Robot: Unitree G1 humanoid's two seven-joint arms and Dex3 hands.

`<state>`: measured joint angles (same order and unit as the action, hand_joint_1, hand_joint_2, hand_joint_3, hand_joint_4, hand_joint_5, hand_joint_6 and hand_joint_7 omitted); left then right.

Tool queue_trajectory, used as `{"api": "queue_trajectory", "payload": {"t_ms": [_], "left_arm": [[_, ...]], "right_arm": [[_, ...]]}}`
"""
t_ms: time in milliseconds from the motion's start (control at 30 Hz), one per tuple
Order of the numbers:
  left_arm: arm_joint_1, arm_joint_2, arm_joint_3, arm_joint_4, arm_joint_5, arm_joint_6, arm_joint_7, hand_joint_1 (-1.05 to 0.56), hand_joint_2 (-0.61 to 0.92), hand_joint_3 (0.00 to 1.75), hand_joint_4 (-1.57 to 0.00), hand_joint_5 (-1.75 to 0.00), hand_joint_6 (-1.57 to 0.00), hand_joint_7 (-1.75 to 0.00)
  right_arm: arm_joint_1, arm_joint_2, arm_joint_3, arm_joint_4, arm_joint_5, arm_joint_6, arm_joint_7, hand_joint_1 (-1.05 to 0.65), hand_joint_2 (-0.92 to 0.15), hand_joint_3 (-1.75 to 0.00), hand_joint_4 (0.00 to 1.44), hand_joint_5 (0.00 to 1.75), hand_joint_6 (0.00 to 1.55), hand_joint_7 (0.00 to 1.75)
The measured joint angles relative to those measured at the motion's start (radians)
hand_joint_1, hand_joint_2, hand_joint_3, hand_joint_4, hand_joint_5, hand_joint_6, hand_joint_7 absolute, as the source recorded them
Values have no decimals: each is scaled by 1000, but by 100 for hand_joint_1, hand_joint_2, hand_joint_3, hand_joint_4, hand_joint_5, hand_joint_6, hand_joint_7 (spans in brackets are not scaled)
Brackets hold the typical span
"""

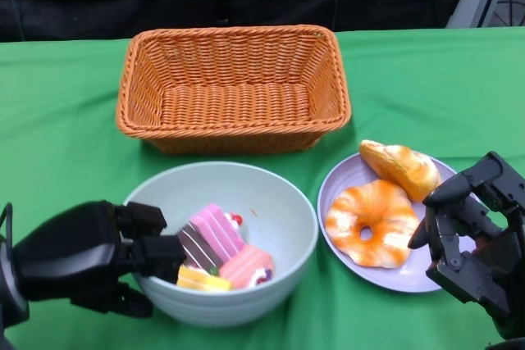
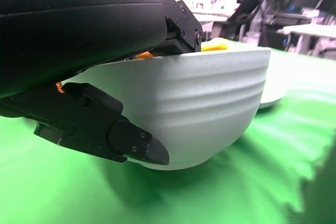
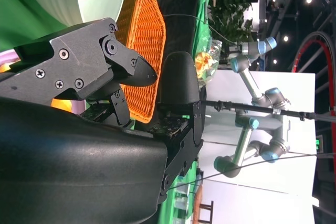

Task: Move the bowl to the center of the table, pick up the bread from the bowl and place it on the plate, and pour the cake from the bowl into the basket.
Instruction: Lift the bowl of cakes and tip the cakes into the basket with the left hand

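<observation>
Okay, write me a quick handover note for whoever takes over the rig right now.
Left hand grips the near-left rim of the bowl, fingers inside and outside the wall. Right hand is nearly closed, holding nothing, at the right edge of the plate.
The bowl sits near table centre, in front of the basket, and holds the cake pieces.
Done: bowl moved; both breads, the ring and the roll, lie on the plate.
Left: pour the cake into the basket, which has nothing in it.
</observation>
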<state>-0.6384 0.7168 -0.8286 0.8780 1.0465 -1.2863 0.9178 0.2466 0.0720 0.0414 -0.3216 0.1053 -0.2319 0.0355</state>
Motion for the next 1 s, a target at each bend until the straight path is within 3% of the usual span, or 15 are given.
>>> {"api": "queue_trajectory", "payload": {"t_ms": [200,633,867,1000], "left_arm": [[64,33,111,-83,-91,-90,-176,-19,91,25,-70,-175,-48,-175],[148,59,334,-193,-356,-189,-528,-12,90,25,-74,-175,-52,-175],[136,5,390,-168,-506,-187,-669,-19,90,52,-78,-173,-76,-134],[108,-32,407,-139,-591,-177,-737,-20,89,58,-81,-168,-80,-127]], "right_arm": [[-2,-6,-1,-2,10,44,20,-8,-65,-107,79,175,50,170],[-7,-7,-3,-7,30,102,38,-7,-66,-111,77,175,50,170],[13,-25,43,-7,15,119,83,-8,-59,-116,85,175,53,173],[19,-40,66,-6,6,125,110,-8,-54,-129,85,175,54,174]]}}
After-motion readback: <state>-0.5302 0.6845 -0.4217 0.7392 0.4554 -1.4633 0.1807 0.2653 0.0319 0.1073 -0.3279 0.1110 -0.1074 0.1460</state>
